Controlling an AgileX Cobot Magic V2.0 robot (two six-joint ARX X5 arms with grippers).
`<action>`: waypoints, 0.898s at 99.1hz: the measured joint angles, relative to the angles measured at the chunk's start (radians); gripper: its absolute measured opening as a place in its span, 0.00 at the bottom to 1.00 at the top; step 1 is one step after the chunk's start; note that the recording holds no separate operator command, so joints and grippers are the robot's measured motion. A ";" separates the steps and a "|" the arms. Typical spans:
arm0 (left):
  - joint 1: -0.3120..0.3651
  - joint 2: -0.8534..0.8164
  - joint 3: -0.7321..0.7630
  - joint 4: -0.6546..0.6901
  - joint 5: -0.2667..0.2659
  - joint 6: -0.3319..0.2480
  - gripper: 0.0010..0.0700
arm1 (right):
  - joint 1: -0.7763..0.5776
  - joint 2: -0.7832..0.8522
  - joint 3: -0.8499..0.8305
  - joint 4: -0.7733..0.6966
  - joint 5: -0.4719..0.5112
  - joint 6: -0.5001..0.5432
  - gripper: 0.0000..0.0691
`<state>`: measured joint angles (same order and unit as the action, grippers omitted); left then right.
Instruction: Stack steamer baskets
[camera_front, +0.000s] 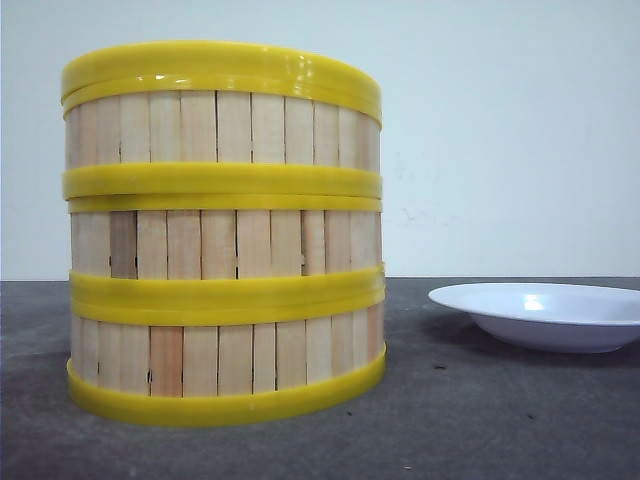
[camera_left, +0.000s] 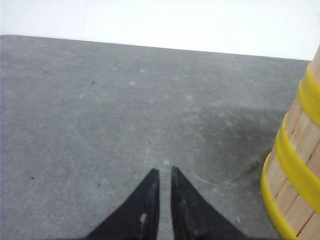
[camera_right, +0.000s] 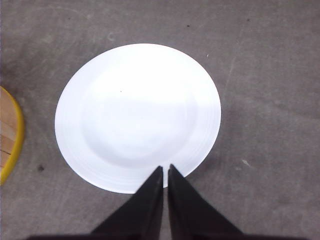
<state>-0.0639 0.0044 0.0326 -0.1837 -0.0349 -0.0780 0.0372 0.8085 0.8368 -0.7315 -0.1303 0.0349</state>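
Above the grey table (camera_left: 100, 125), in the left wrist view, we see the left gripper (camera_left: 164, 172) with its two black fingers drawn almost together, only a thin slit between the tips, and nothing held between them. It hangs over bare tabletop. Just beside it, at the edge of that view, rises the curved wall of the steamer baskets (camera_left: 295, 170), pale slats crossed by yellow bands, not touching the fingers.

In the right wrist view we see the right gripper (camera_right: 165, 169) likewise pressed nearly together and empty, its tips poised over the near rim of the white plate (camera_right: 137, 117). The tips do not touch the plate. The plate is round, shallow and plain, lying flat on the table; a yellow-rimmed sliver of the baskets shows at the edge of this view, apart from the plate.

In the front view we see the three steamer baskets (camera_front: 224, 235) standing as one upright stack on the table, left of centre, each tier of vertical wooden slats bounded by yellow rims; the tiers sit slightly out of line with one another. The white plate (camera_front: 545, 315) lies to the right of the stack, near but apart from it. Neither gripper appears in this view.

We find no brand, label or writing on any surface.
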 joint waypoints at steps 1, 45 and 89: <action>0.000 0.000 0.000 0.000 0.000 0.000 0.01 | 0.000 0.000 0.000 0.000 0.000 0.000 0.01; 0.000 0.000 0.000 0.000 0.000 0.008 0.01 | 0.000 0.000 0.000 0.000 0.000 0.000 0.01; 0.000 0.000 0.000 0.000 0.000 0.008 0.01 | 0.068 -0.153 -0.061 0.043 0.055 -0.020 0.01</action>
<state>-0.0639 0.0044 0.0326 -0.1837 -0.0345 -0.0700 0.1055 0.6552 0.7757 -0.6884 -0.0753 0.0147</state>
